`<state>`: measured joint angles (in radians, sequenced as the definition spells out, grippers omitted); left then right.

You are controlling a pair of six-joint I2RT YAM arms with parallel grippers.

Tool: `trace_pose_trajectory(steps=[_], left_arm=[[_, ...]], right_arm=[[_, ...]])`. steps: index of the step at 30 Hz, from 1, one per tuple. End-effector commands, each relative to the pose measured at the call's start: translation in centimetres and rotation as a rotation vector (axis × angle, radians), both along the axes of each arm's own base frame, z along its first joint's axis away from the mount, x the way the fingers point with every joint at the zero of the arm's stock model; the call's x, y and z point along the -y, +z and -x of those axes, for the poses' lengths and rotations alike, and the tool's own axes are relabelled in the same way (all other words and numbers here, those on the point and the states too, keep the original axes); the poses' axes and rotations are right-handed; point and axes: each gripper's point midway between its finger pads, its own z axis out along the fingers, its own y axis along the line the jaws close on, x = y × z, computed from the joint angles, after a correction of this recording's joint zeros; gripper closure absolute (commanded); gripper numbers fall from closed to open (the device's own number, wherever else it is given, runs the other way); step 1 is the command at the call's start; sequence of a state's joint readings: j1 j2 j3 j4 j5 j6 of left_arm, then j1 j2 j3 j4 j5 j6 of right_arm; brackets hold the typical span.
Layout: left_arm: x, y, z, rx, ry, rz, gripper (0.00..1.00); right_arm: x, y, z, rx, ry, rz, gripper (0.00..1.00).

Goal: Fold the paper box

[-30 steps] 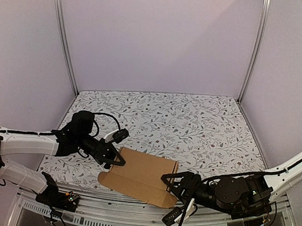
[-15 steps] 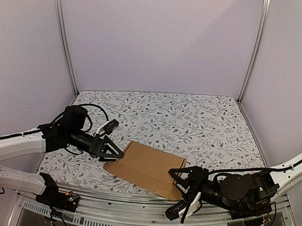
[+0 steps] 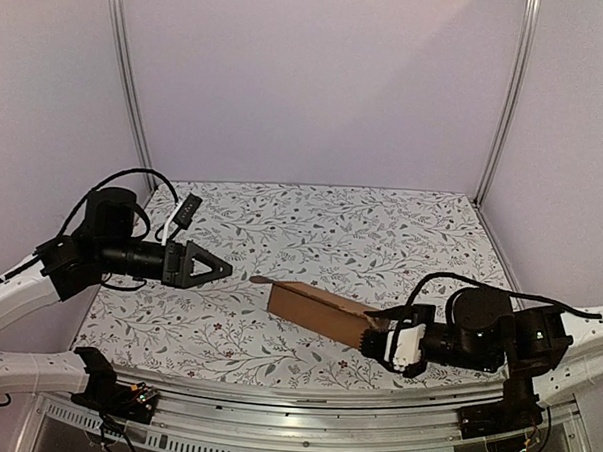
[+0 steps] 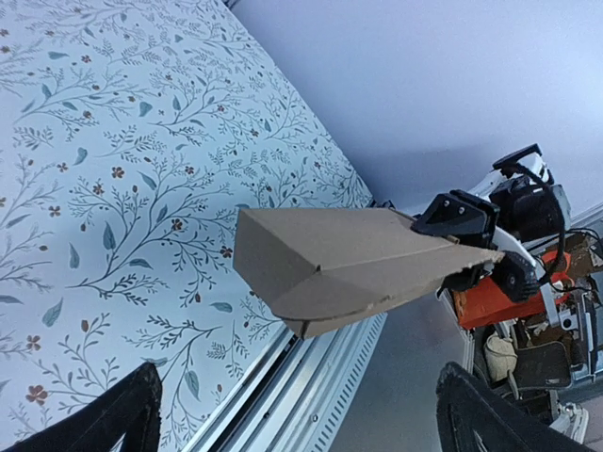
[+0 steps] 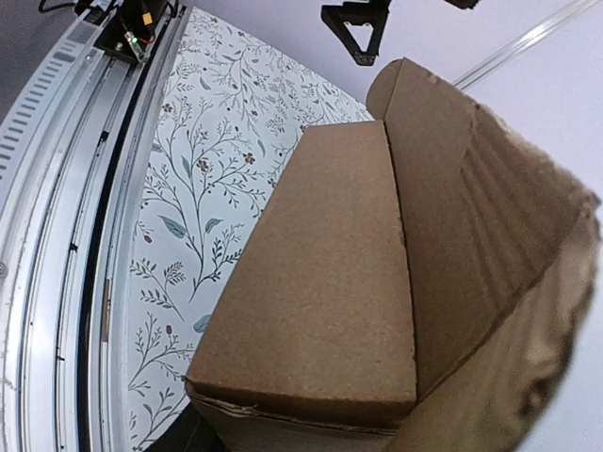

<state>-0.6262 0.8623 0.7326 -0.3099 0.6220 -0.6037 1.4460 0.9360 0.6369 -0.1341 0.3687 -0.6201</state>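
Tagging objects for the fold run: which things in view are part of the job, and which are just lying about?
Part of the job:
- paper box, partly folded, held up off the table
- right tool, shut on one end of it
- left tool, open, apart from the box

Just there:
- floral table cover
- metal rail at the near edge
- purple walls

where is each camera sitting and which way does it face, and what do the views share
Top external: above and behind the arms, looking down over the floral table; both arms show, left hand open, right hand gripping the paper box.
Left wrist: on the left arm, facing the box's free end; its own fingers frame the bottom.
Right wrist: on the right arm, looking along the held box; own fingers mostly hidden.
Shared: all show the box; each wrist view shows the other hand.
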Motion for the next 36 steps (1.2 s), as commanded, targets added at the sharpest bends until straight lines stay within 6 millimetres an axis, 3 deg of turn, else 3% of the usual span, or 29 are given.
trace_pose_trajectory(steps=[1, 7, 15, 22, 25, 31, 36], left_arm=[[-0.3, 0.2, 0.4, 0.047, -0.029, -0.017, 0.00], [0.0, 0.1, 0.8, 0.069, -0.067, -0.023, 0.00], [0.3, -0.5, 0.4, 0.100, -0.063, -0.078, 0.01], [0.2, -1.6, 0.3, 0.104, -0.037, -0.130, 0.00], [0.7, -1.7, 0.9, 0.096, -0.051, -0.102, 0.00], [0.7, 0.5, 3.3, 0.166, -0.103, 0.054, 0.00], [0.5, 2.0, 4.8, 0.210, -0.140, 0.187, 0.00]], right_arm=[[-0.6, 0.4, 1.5, -0.407, 0.103, -0.150, 0.60], [-2.1, -0.3, 0.9, -0.669, 0.199, -0.222, 0.62], [-4.1, -0.2, -1.2, -0.828, 0.302, -0.323, 0.64], [-4.3, -0.3, -1.8, -0.916, 0.353, -0.349, 0.65], [-4.1, 0.2, -2.3, -0.958, 0.353, -0.387, 0.65], [-3.0, 2.1, -3.5, -1.023, 0.367, -0.488, 0.65], [-2.8, 4.6, -3.0, -1.037, 0.448, -0.557, 0.65]])
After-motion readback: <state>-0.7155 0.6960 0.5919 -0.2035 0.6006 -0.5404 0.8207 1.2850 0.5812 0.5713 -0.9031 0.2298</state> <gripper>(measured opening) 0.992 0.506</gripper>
